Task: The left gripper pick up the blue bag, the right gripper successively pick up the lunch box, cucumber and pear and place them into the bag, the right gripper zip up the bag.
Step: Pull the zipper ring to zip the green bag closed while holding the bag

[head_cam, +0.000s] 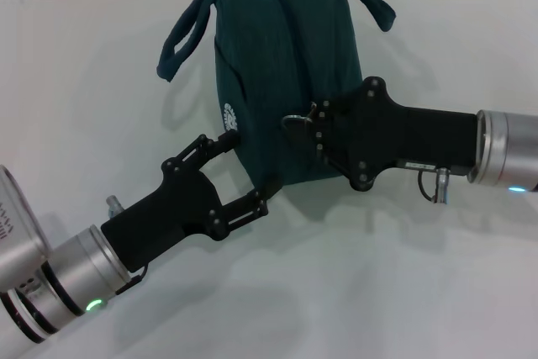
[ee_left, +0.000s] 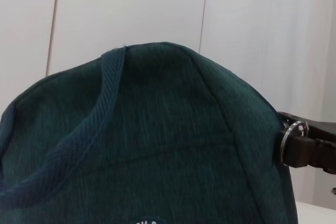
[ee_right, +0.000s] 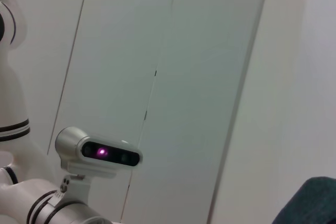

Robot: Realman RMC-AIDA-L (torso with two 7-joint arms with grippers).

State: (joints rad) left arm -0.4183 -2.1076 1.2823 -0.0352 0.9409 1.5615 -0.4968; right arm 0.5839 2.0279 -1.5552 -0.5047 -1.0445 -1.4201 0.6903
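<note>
The blue bag point(head_cam: 286, 65) stands on the white table at the back centre, zipper along its top and handles hanging to either side. My left gripper point(head_cam: 245, 167) reaches in from the lower left. It is open, its two fingers spread across the bag's near end and touching the fabric. My right gripper point(head_cam: 313, 120) comes in from the right and is shut on the silver ring pull point(head_cam: 293, 121) at the near end of the zipper. The left wrist view shows the bag point(ee_left: 157, 145) close up, with the ring pull point(ee_left: 286, 139) pinched in the right gripper point(ee_left: 310, 148). The lunch box, cucumber and pear are out of view.
The white table point(head_cam: 378, 275) spreads around the bag. The right wrist view looks up at pale wall panels point(ee_right: 210, 77), the left arm's wrist camera point(ee_right: 100, 153) and a corner of the bag point(ee_right: 312, 203).
</note>
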